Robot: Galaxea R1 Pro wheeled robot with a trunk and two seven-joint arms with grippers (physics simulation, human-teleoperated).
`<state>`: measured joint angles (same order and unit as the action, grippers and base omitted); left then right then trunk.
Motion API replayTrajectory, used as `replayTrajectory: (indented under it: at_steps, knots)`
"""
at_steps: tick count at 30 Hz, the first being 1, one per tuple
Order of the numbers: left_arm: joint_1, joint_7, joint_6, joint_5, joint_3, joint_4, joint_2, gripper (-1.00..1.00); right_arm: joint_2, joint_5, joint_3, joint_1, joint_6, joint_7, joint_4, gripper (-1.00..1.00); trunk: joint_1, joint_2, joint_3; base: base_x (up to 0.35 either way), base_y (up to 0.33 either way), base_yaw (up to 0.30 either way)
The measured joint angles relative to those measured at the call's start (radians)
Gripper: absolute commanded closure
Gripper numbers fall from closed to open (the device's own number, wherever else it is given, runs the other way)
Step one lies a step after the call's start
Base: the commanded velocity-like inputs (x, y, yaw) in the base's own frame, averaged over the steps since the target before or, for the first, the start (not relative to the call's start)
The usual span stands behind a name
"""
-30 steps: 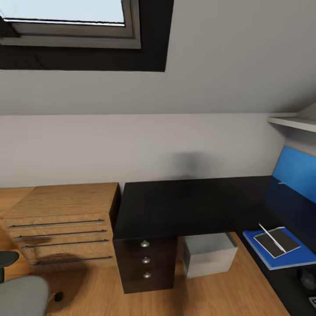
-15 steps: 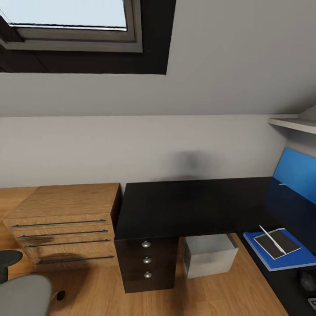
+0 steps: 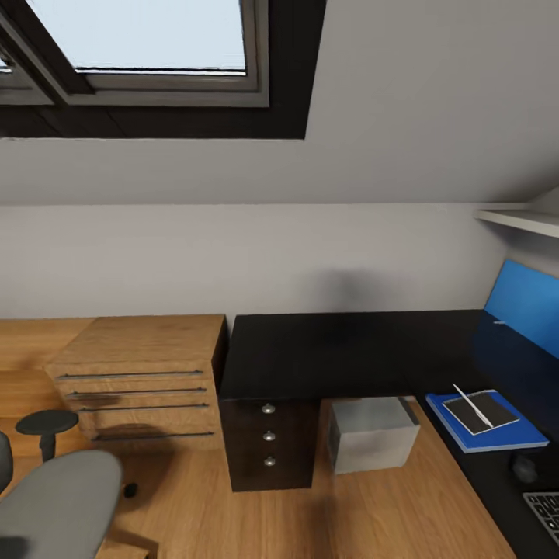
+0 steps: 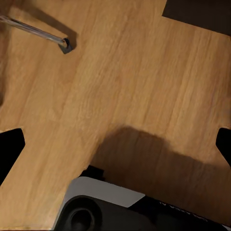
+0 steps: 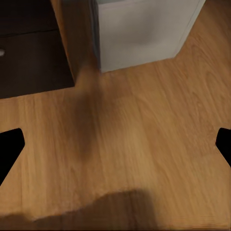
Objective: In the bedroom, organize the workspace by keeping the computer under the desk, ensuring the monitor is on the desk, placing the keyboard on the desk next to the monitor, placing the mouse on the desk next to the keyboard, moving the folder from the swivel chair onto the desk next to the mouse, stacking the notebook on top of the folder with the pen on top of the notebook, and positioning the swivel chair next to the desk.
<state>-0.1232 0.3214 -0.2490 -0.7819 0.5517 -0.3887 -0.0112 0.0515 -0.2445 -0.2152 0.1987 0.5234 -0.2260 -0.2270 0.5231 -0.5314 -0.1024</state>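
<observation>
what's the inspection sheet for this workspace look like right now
surface: black desk, far part bare
job's things: folder on desk, notebook on it, pen on top; mouse and keyboard nearer along the desk; computer under desk; chair apart, on the floor
clutter: nothing seen
grippers: left and right open, over wooden floor
cables: nothing seen
surroundings: wooden drawers, skylight, blue panel

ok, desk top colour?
Glossy black desk, best in the head view.
</observation>
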Motion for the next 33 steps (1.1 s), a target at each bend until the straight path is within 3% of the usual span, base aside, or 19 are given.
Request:
replayTrajectory:
  at_steps: [6, 11, 12, 13, 16, 17, 20, 21, 25, 33]
  knots:
    - [0.0, -0.001, 0.017, 0.001, -0.002, 0.0, 0.0, -1.0, 0.003, 0.001, -0.001, 0.0, 0.019, 0.0, 0.001, -1.0, -0.023, 0.042, 0.019, -0.239, 0.0, 0.263]
    - [0.0, -0.003, 0.021, 0.002, -0.001, 0.0, -0.001, -1.0, 0.03, 0.03, -0.007, 0.0, 0.052, -0.011, 0.01, -1.0, -0.043, 0.077, 0.035, -0.021, 0.0, 0.271]
    - [0.0, -0.004, 0.02, 0.002, 0.0, 0.0, -0.002, -1.0, 0.037, 0.048, -0.007, 0.0, 0.065, -0.015, 0.017, -1.0, -0.047, 0.084, 0.038, -0.001, 0.0, 0.273]
    - [0.0, -0.007, 0.02, 0.002, 0.001, 0.0, -0.001, -1.0, 0.056, 0.104, -0.008, 0.0, 0.127, -0.062, 0.04, -1.0, -0.051, 0.091, 0.041, -0.001, 0.0, 0.273]
    - [0.0, -0.008, 0.02, 0.003, 0.004, 0.0, 0.002, -1.0, 0.065, 0.163, -0.005, 0.0, 0.199, -0.152, 0.054, -1.0, -0.062, 0.112, 0.05, 0.0, 0.0, 0.274]
    - [0.0, -0.008, 0.02, 0.003, 0.01, 0.001, 0.005, -1.0, 0.075, 0.228, -0.004, 0.0, 0.3, -0.244, 0.085, -1.0, -0.066, 0.119, 0.053, 0.0, 0.0, 0.274]
    - [0.0, -0.008, 0.02, 0.003, 0.024, 0.003, 0.005, -1.0, 0.085, 0.258, -0.004, 0.0, 0.377, -0.292, 0.115, -1.0, -0.074, 0.134, 0.058, 0.0, 0.0, 0.273]
    - [0.0, -0.009, 0.019, 0.003, 0.042, 0.032, 0.005, -1.0, 0.095, 0.281, -0.006, -0.001, 0.44, -0.326, 0.133, -1.0, -0.074, 0.134, 0.058, 0.0, 0.0, 0.269]
    - [0.0, -0.01, 0.013, 0.006, 0.055, 0.056, 0.007, -1.0, 0.1, 0.291, -0.005, -0.004, 0.523, -0.371, 0.14, -1.0, -0.074, 0.134, 0.055, 0.0, 0.0, 0.251]
    - [0.0, -0.01, -0.031, 0.006, 0.06, 0.063, 0.007, -1.0, 0.095, 0.291, -0.001, -0.007, 0.523, -0.391, 0.138, -1.0, -0.074, 0.134, 0.047, 0.0, 0.0, 0.218]
